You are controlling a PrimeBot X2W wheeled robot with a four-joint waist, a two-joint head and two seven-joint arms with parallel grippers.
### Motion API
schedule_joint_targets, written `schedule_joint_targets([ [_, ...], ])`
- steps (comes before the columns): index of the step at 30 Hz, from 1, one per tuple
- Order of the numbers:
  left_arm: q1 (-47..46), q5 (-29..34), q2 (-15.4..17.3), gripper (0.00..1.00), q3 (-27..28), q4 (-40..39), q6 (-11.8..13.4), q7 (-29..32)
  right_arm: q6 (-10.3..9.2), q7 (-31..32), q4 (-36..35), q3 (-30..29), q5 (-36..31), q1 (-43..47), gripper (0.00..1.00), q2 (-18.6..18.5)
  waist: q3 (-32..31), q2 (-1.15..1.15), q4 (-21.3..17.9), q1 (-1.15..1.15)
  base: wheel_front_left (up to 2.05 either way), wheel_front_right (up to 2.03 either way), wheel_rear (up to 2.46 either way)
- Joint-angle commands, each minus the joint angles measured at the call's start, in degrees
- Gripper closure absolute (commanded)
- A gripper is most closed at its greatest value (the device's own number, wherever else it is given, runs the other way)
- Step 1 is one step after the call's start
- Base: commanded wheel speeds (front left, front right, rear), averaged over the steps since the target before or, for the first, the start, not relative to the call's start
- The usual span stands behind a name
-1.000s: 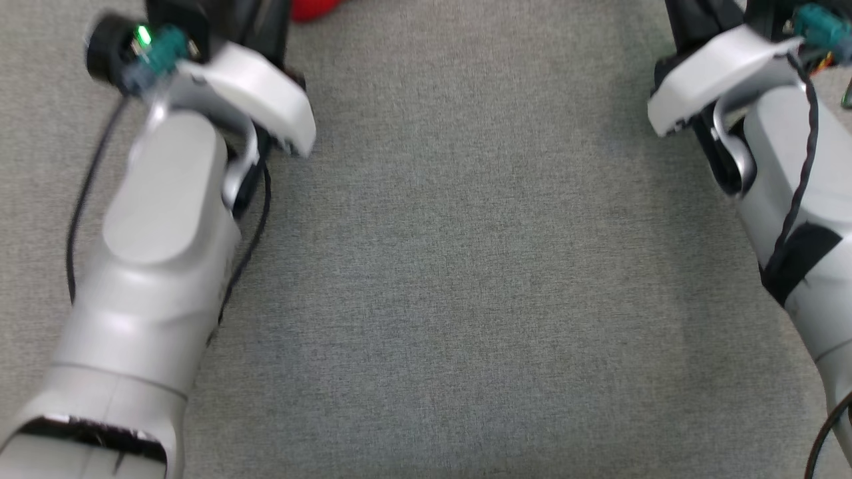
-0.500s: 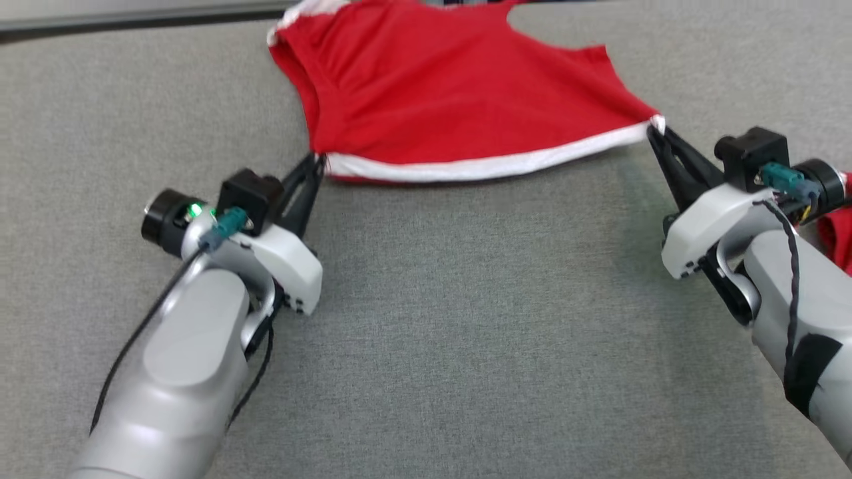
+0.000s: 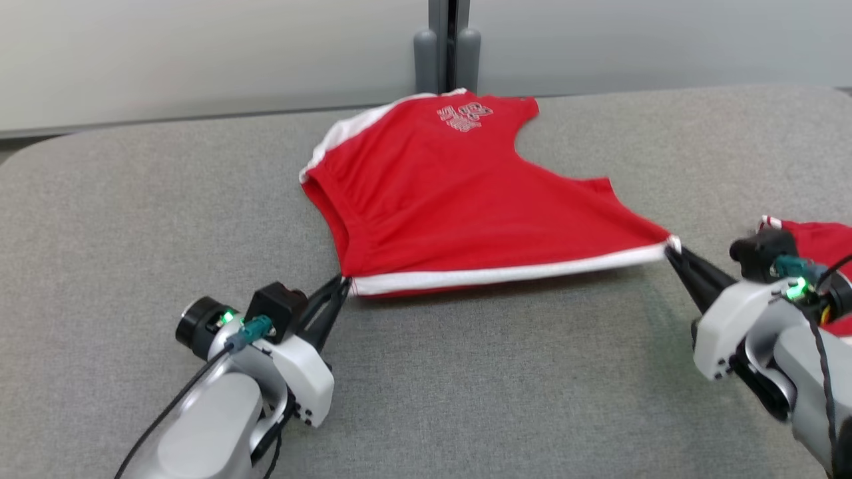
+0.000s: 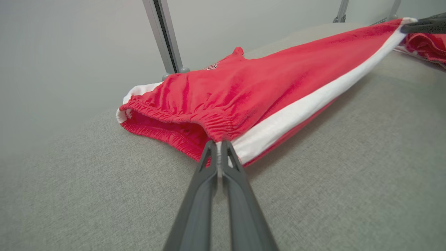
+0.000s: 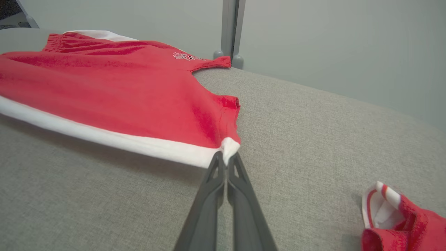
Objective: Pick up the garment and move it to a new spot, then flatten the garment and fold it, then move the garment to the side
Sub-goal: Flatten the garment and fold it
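Garment of red knit, white-striped, stretched taut, left pincer and right pincer each clamped on a corner.

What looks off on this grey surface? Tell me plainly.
The red shorts with a white side stripe are not flat: left gripper and right gripper hold the striped edge taut, lifted off the grey padded surface. A crumpled red-and-white garment lies beside the right gripper.

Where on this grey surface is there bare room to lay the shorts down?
Bare: the grey surface in front of the red shorts, between left gripper and right gripper; also left of the shorts. Crowded: the right edge, where another red garment lies beside the right gripper.
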Motion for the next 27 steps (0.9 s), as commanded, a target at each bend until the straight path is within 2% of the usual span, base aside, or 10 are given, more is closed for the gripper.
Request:
schedule_joint_targets([
  [1,0.8,-0.5,0.8,1.0,-0.1,-0.2,0.0,-0.2,-0.13,0.4,-0.4,0.5,0.7,1.1,1.0,-0.8,-1.4,0.0,0.2,0.0,0.0,0.0,0.0],
  [8,6.3,-5.4,2.7,1.0,-4.7,-5.1,0.0,0.3,-0.14,4.3,-6.8,5.1,6.8,5.1,1.0,-7.6,-4.3,0.0,-0.1,0.0,0.0,0.0,0.0],
  [14,11.8,-8.7,5.0,1.0,-7.0,-11.1,0.0,2.6,-0.14,7.6,-13.0,6.7,11.1,8.7,1.0,-14.2,-6.2,0.0,-0.3,0.0,0.0,0.0,0.0],
  [21,19.0,-9.5,8.2,1.0,-9.6,-19.1,0.7,5.8,-0.14,11.4,-19.5,7.2,15.9,14.2,1.0,-20.0,-8.8,0.0,-0.3,0.0,0.0,0.0,0.0],
  [27,22.9,-7.3,10.2,1.0,-13.1,-25.3,1.9,8.4,-0.14,16.1,-25.4,7.0,18.7,18.0,1.0,-24.5,-9.6,0.0,-0.1,0.0,0.0,0.0,0.0],
])
